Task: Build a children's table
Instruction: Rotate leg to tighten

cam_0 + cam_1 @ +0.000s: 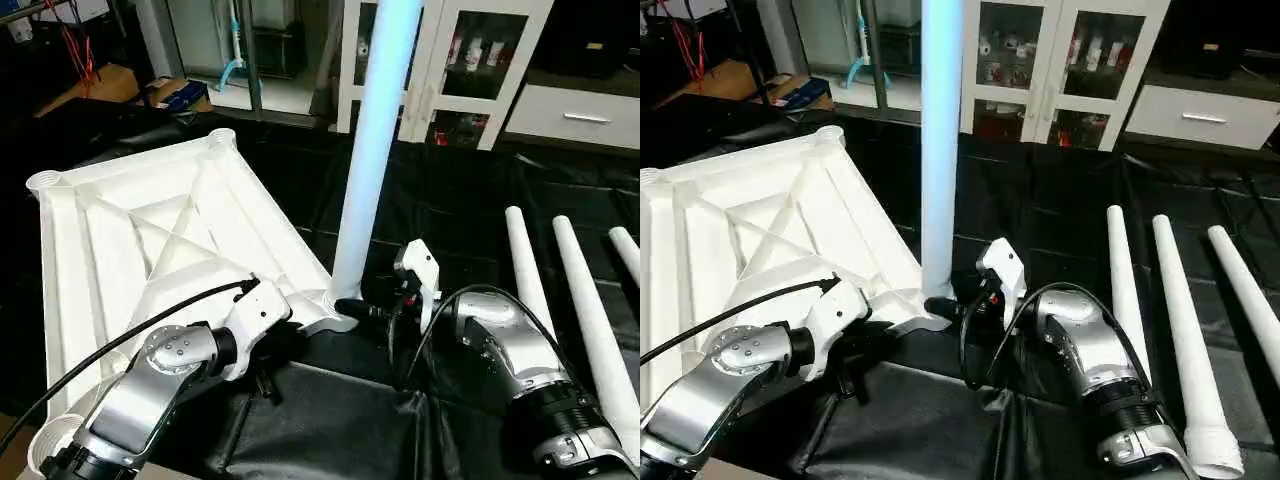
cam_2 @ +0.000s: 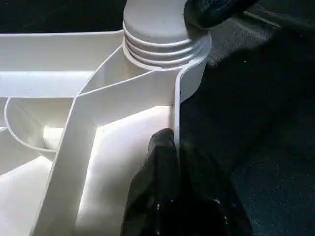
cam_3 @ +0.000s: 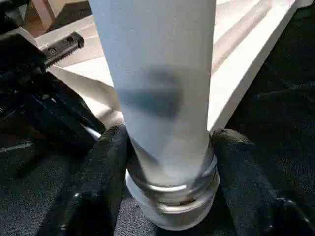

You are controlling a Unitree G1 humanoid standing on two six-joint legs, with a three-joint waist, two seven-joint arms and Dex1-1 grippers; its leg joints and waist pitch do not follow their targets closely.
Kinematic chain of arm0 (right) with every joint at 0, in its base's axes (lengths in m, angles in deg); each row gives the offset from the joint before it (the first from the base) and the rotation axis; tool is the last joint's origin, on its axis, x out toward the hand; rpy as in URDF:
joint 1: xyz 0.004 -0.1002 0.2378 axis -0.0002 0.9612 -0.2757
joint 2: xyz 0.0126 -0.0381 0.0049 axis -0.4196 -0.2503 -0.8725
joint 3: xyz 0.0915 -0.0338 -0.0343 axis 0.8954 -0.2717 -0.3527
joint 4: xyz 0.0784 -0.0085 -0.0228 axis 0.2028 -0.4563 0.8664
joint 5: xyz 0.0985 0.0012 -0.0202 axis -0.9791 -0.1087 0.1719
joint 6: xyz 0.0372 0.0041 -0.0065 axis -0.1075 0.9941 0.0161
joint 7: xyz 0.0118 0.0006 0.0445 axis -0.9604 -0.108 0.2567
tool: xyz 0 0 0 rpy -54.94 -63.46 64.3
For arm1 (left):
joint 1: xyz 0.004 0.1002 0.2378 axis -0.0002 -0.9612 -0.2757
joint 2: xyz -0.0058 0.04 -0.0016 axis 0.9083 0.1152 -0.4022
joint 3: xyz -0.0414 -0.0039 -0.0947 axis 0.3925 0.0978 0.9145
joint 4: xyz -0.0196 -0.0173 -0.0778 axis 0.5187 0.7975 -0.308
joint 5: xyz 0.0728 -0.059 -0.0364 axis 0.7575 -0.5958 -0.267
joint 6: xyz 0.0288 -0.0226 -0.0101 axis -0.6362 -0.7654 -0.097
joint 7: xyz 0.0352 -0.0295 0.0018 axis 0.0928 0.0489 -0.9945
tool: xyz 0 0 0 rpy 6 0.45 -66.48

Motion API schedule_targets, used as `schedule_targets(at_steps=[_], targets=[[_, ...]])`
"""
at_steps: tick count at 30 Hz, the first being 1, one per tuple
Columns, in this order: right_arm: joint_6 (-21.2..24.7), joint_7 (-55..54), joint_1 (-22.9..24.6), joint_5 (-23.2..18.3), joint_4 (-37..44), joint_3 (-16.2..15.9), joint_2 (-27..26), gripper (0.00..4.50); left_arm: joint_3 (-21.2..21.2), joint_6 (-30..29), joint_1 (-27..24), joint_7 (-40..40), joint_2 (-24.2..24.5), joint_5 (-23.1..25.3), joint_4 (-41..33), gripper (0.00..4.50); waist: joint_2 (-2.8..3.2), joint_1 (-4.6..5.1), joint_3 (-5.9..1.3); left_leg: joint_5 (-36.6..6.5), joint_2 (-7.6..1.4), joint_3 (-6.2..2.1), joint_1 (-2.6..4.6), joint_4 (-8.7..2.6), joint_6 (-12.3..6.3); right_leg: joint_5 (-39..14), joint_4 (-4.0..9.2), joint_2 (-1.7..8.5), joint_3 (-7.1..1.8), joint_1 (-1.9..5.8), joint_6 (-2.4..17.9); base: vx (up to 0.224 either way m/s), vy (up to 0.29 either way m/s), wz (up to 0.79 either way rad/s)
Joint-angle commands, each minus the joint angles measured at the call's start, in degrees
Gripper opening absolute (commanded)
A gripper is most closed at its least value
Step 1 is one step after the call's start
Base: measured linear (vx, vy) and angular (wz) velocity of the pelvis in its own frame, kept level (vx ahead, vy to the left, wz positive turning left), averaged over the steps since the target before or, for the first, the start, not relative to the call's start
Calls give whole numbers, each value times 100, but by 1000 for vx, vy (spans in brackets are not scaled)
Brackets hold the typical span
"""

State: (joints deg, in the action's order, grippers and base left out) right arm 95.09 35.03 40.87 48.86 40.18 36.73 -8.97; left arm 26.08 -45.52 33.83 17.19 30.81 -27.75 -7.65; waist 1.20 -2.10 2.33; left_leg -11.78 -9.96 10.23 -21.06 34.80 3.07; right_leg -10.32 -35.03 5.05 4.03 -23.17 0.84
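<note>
1. While the tabletop (image 1: 150,240) lies upside down on the black sheet (image 1: 450,210), ribs up, it fills the 9 to 11 o'clock part of the head views.
2. One leg (image 1: 375,150) stands upright in the corner socket (image 2: 162,46) at the top's near right corner, close to centre.
3. The right claw (image 3: 167,167) has a finger on each side of that leg's base, right against it just above the threads.
4. The left claw (image 2: 170,162) is closed on the tabletop's rim beside that socket.
5. Three spare legs (image 1: 575,320) lie side by side on the sheet at 3 to 4 o'clock.
6. A glass-door cabinet (image 1: 470,60) stands at 12 to 1 o'clock.
</note>
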Motion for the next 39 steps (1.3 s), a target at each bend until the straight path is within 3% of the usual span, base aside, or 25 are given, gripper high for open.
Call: schedule_targets(at_steps=[1, 6, 9, 11, 13, 15, 16, 17, 18, 20, 21, 22, 24, 26, 29, 33, 35, 39], targets=[[121, -12, 13, 15, 14, 67, 63, 231, -66, 118, -28, 177, -4, -157, -278, 0, -38, 3, -316, -955, -301, -98, 24, -433, -403, -1109, 393, 306, -271, 279, 1285, 0, 0, 0], [41, -200, 23, 112, -40, 75, 17, 215, -66, 109, -41, 177, -3, -160, -272, 0, -35, 3, -322, -896, -299, -95, 26, -426, -417, -995, 384, 306, -270, 279, 1317, 0, 0, 0], [-144, -791, -68, 376, -351, 93, -136, 210, -86, 128, 42, 79, -75, -84, -132, 0, -35, 15, -310, -993, -297, -96, 23, -436, -374, -1150, 399, 313, -271, 270, 1298, 0, 0, 0], [-182, -1053, -95, 480, -464, 54, -280, 207, -124, 108, 199, -64, -226, -4, 63, 0, -40, 48, -289, -1214, -294, -108, 12, -463, -279, -1514, 432, 310, -268, 267, 1195, 0, 0, 0], [-133, -1366, -80, 583, -462, -9, -485, 205, -183, 23, 415, -327, -456, 142, 327, 0, -35, 55, -265, -1468, -284, -107, 55, -477, -156, -1951, 492, 306, -273, 228, 1061, 0, 0, 0], [-113, -1437, -72, 605, -450, -26, -537, 202, -197, -1, 468, -401, -514, 183, 393, 0, -41, 49, -286, -1474, -288, -128, 49, -482, -62, -1947, 483, 317, -279, 244, 976, 0, 0, 0], [-130, -1605, -74, 679, -470, -55, -623, 202, -213, -26, 562, -526, -611, 249, 512, 0, -49, 58, -281, -1491, -287, -131, 36, -491, -69, -1937, 484, 315, -276, 253, 966, 0, 0, 0], [-126, -2496, -171, 891, -695, 46, -962, 200, -135, -215, 875, -1215, -982, 515, 953, 0, -40, 59, -265, -1614, -290, -128, 51, -498, -71, -2087, 509, 308, -272, 222, 926, 0, 0, 0], [-126, -2496, -171, 891, -695, 46, -962, 200, -135, -215, 875, -1215, -982, 515, 953, 0, -37, 85, -248, -1708, -274, -111, 90, -493, 5, -2292, 548, 303, -286, 169, 892, 0, 0, 0], [-135, -3761, -338, 1049, -1062, 312, -1389, 198, 128, -417, 1262, -2141, -1484, 712, 1557, 0, -43, 106, -266, -1680, -254, -142, 69, -501, 129, -2423, 540, 326, -275, 211, 826, 0, 0, 0], [-138, -3898, -355, 1059, -1104, 344, -1439, 198, 168, -413, 1310, -2263, -1541, 735, 1633, 0, -46, 117, -267, -1722, -251, -156, 57, -508, 162, -2454, 557, 328, -263, 215, 763, 0, 0, 0], [-171, -4157, -392, 1084, -1193, 384, -1558, 198, 219, -401, 1424, -2427, -1659, 777, 1805, 0, -49, 117, -277, -1755, -253, -164, 60, -506, 154, -2435, 553, 329, -258, 220, 738, 0, 0, 0], [-316, -4373, -423, 1112, -1230, 385, -1731, 196, 321, -328, 1579, -2662, -1818, 798, 2014, 0, -53, 132, -271, -1897, -238, -139, 95, -490, 87, -2531, 598, 327, -271, 159, 695, 0, 0, 0], [-473, -4224, -447, 1000, -1187, 405, -1862, 196, 316, -323, 1630, -2610, -1848, 785, 2065, 0, -54, 117, -299, -1755, -250, -149, 60, -495, -5, -2281, 570, 334, -272, 193, 697, 0, 0, 0], [-526, -4072, -463, 908, -1140, 444, -1889, 196, 307, -319, 1588, -2534, -1816, 793, 2026, 0, -50, 113, -316, -1440, -264, -135, 15, -490, -120, -1673, 502, 314, -272, 228, 872, 0, 0, 0], [-666, -3683, -509, 734, -1023, 531, -1824, 195, 242, -266, 1444, -2323, -1672, 807, 1889, 0, -61, 96, -323, -1231, -268, -115, -3, -470, -261, -1470, 480, 334, -275, 255, 1010, 0, 0, 0], [-695, -3512, -531, 593, -943, 572, -1789, 251, 207, -186, 1406, -2224, -1620, 784, 1832, 0, -55, 90, -324, -1139, -272, -112, -8, -467, -297, -1427, 475, 332, -275, 254, 1031, 0, 0, 0], [-655, -3086, -561, 410, -714, 598, -1617, 287, 88, -53, 1278, -1885, -1449, 723, 1602, 0, -62, 105, -317, -1148, -275, -120, -36, -477, -354, -1433, 470, 328, -265, 277, 1028, 0, 0, 0]])
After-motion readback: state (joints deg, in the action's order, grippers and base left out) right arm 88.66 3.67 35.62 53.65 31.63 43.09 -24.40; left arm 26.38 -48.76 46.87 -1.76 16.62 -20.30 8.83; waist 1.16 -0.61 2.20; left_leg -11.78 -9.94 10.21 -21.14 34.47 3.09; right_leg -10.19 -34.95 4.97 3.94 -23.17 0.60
